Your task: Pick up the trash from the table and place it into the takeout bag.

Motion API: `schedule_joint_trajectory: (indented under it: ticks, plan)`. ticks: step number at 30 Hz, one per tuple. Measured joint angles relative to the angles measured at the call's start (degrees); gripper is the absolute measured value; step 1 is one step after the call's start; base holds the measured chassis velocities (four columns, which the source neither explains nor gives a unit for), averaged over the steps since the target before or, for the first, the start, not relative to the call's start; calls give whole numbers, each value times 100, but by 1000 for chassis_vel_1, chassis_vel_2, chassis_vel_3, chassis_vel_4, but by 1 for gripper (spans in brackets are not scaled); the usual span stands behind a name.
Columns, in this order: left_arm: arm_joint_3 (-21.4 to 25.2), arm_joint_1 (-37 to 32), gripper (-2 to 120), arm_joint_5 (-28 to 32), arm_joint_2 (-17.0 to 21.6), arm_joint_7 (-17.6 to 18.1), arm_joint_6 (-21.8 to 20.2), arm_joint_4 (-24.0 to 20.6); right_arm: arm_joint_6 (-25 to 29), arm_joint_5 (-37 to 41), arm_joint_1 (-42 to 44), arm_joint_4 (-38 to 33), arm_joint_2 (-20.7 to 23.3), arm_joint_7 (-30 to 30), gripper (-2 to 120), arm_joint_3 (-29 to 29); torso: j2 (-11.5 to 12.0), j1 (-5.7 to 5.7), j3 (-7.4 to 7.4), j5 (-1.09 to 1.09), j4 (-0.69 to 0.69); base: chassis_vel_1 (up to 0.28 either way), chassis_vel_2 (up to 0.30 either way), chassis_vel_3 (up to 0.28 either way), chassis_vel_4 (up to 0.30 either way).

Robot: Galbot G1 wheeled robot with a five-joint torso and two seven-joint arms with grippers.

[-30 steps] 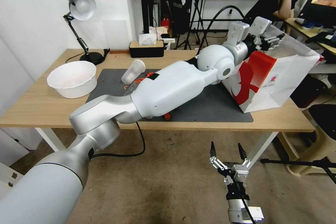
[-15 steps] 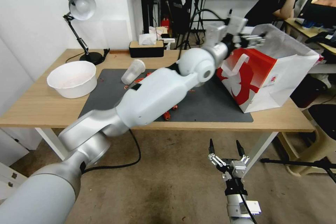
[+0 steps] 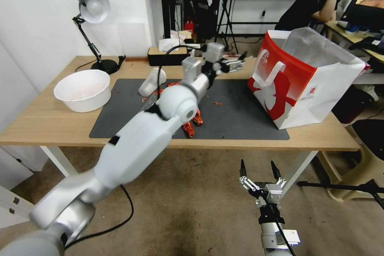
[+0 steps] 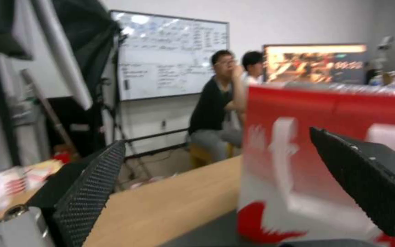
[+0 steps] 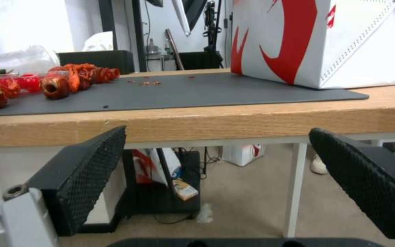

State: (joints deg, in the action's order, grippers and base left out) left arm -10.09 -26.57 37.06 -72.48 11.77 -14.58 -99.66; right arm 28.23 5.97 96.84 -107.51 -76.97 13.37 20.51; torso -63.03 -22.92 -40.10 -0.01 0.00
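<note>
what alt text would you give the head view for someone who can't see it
The left gripper hangs open and empty above the table, beside the red and white takeout bag. A white bowl, a tipped plastic cup and red scraps lie on it. The right gripper waits open below the table edge.

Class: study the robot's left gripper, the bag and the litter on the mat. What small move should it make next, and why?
Probably swing the left gripper down toward the litter on the mat. It hangs open and empty above the mat, beside the bag, while the plastic cup and bowl also lie on the table. The right gripper is parked open below the table edge.
</note>
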Motion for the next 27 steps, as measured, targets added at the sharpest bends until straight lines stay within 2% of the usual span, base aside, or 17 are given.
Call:
schedule_joint_trajectory:
  ticks: [5,9,10,13,14,18,27]
  plan:
    - [345,-650,100,-288,43,-1,73,-268,22,-12,67,-61,-12,-4,100,-8,0,0,0,-1,0,0,0,0,0]
    - [1003,-1652,100,-742,225,-53,248,-726,46,-58,158,-201,-16,-18,100,-17,0,0,0,-1,1,0,0,0,0]
    - [1003,-1652,100,-742,225,-53,248,-726,46,-58,158,-201,-16,-18,100,-17,0,0,0,-1,1,0,0,0,0]
    - [1460,-2297,100,-1062,450,-193,436,-1019,91,-102,263,-324,-16,-48,100,-29,0,0,0,2,1,0,0,0,0]
    - [1460,-2297,100,-1062,450,-193,436,-1019,91,-102,263,-324,-16,-48,100,-29,0,0,0,2,1,0,0,0,0]
    - [1879,-3262,100,-1406,709,-215,641,-1417,178,-186,456,-542,-19,-76,100,-31,0,1,0,-1,2,0,0,0,0]
    - [2508,-4129,100,-1871,805,-413,947,-1613,122,-140,400,-598,79,-120,100,-4,1,-1,0,1,-1,0,0,0,0]
